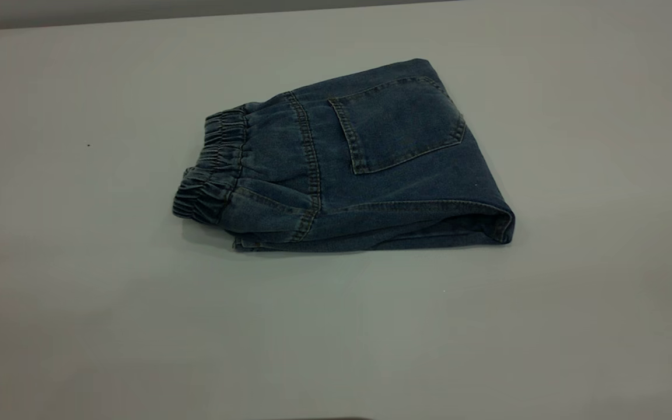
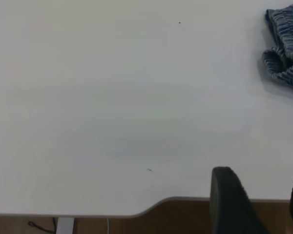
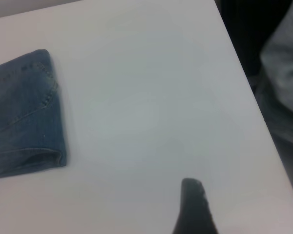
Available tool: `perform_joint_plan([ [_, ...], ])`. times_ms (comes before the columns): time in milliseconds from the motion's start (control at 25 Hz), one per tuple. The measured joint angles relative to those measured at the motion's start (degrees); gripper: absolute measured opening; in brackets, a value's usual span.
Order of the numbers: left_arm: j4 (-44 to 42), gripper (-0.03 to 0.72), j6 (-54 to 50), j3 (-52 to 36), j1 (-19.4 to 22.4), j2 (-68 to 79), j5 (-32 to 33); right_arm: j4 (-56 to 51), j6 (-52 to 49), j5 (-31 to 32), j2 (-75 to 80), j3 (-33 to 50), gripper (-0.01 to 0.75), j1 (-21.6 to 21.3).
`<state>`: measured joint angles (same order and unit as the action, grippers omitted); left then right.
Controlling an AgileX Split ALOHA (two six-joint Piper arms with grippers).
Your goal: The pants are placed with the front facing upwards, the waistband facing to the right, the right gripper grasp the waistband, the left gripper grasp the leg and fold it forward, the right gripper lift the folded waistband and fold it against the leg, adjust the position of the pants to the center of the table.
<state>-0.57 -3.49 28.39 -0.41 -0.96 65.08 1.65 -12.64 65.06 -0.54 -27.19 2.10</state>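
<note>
Pants [image 1: 365, 169] folded into a compact bundle near mid-table [image 1: 79, 291], waistband [image 1: 210, 166] toward the left, back pocket up. Left gripper [image 2: 261, 204] spread apart above the table edge, well clear. Right gripper [image 3: 195, 207] one finger seen, state cannot tell.

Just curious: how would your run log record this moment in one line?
pants: folded, mid-table | waistband: left | left gripper: open, clear | right gripper: clear

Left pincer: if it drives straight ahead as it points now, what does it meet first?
Probably only bare table. The left pincer points past the waistband, which lies off to one side; depth is unclear.
</note>
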Motion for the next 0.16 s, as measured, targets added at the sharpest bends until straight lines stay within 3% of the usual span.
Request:
perform_joint_plan([
  [160, 0.0, 0.286, 0.0, 0.0, 0.0, 0.0, 0.0, 0.0, 0.0, 0.0, 0.0, 0.0, 0.421, 0.0],
])
